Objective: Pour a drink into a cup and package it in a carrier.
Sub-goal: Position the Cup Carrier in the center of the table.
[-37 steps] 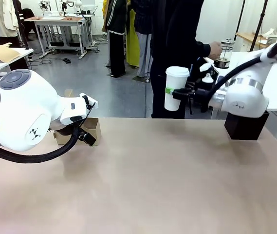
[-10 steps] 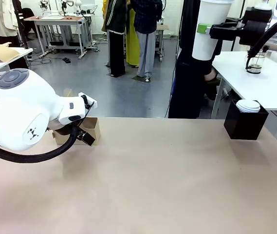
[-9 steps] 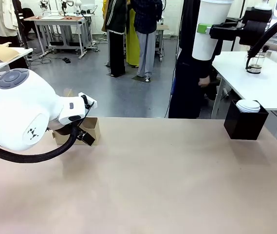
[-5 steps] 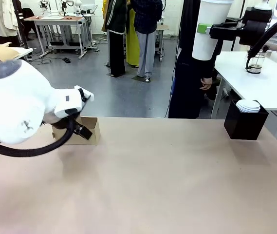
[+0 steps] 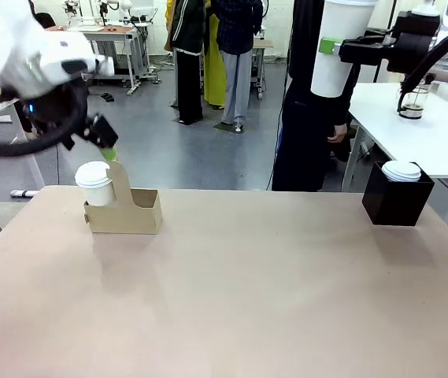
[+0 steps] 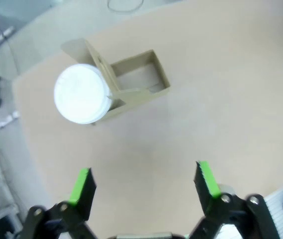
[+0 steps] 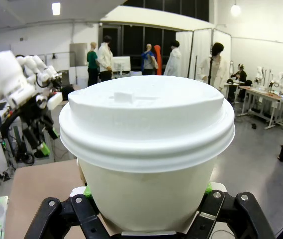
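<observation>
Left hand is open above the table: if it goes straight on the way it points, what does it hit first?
Probably bare table just beside the carrier, not the lidded cup in it. The left hand is open; depth is unclear, so it may clip the carrier.

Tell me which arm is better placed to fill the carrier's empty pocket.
Probably the right: the right gripper holds a lidded cup. The left gripper is open and empty above the carrier.
</observation>
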Robot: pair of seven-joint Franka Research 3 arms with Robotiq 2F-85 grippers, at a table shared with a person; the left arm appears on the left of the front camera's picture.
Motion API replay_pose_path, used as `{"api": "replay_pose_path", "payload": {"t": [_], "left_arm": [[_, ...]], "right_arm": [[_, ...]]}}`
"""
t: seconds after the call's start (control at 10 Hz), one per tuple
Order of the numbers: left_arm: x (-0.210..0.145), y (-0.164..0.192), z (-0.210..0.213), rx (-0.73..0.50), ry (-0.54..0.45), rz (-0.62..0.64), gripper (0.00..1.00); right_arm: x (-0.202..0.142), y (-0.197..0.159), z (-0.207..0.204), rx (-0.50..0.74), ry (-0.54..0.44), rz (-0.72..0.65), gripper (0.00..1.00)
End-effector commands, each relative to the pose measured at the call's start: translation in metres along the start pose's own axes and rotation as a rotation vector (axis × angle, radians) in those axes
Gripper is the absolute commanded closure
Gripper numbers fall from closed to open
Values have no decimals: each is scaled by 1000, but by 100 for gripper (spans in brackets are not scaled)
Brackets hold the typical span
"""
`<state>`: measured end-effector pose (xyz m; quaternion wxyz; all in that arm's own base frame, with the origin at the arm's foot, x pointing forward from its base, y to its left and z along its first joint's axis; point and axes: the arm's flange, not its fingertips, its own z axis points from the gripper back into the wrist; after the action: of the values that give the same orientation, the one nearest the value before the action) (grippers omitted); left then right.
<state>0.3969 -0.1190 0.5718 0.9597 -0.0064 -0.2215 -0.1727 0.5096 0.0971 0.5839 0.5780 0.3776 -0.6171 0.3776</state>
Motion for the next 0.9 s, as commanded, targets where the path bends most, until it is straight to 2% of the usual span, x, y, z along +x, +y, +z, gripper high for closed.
{"api": "replay_pose_path", "payload": {"t": [0.0,0.2,0.4,0.8], "left_arm": [[55,-3,-12,1,74,95,0],[86,19,-37,16,127,172,0],[100,38,-65,29,156,232,0],[103,63,-111,21,173,281,0]], "right_arm": [[5,-2,-2,-1,-16,11,19],[5,-2,-2,-1,-16,11,19],[5,-2,-2,-1,-16,11,19],[5,-2,-2,-1,-16,11,19]]}}
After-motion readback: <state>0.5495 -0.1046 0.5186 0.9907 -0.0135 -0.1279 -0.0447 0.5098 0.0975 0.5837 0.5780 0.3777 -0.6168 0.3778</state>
